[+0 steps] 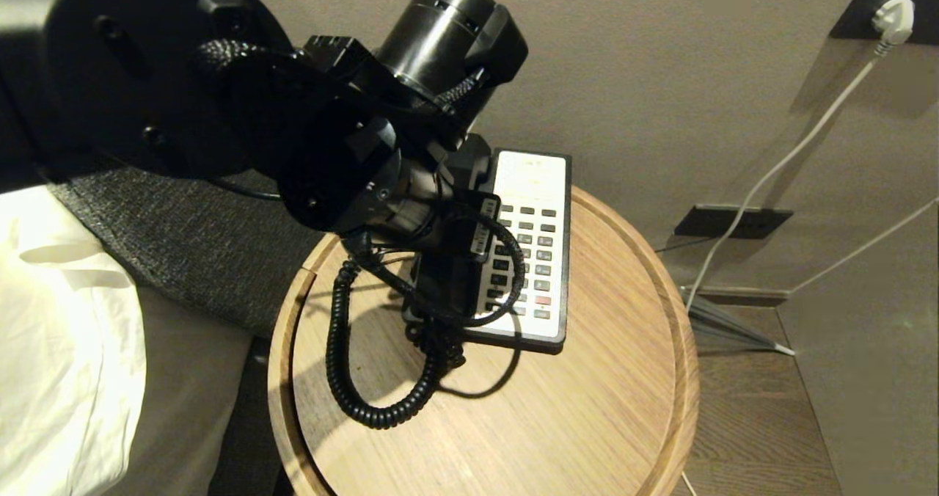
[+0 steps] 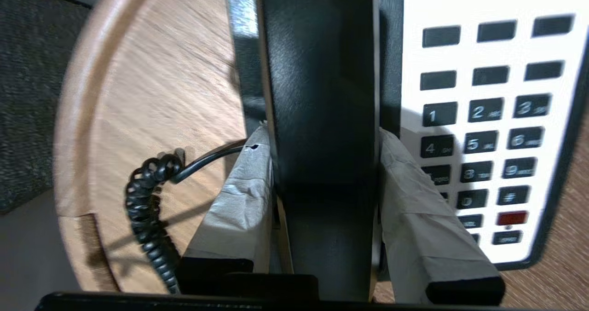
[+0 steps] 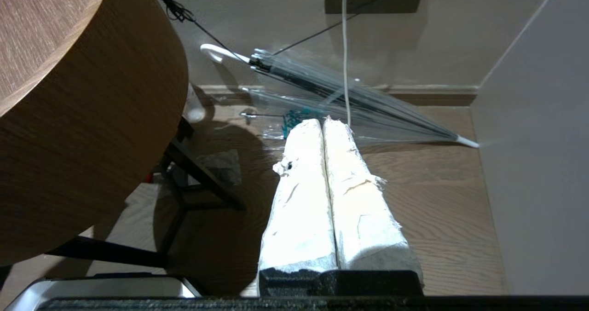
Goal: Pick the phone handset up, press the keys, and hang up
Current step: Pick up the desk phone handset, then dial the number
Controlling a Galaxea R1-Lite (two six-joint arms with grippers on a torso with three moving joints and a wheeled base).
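A round wooden bench (image 1: 587, 408) carries a phone base (image 1: 539, 261) at about 12 o'clock from its centre. The left gripper (image 2: 324, 136) reaches down over the base's 9 o'clock side, its taped fingers (image 2: 244, 200) narrowed and pressed against both sides of the black handset (image 2: 322, 95), which lies in its cradle. A coiled cord (image 1: 345, 364) loops toward 7 o'clock. The right gripper (image 3: 324, 173) hangs beside the bench above the floor, fingers pressed together, near a clear umbrella (image 3: 349, 99).
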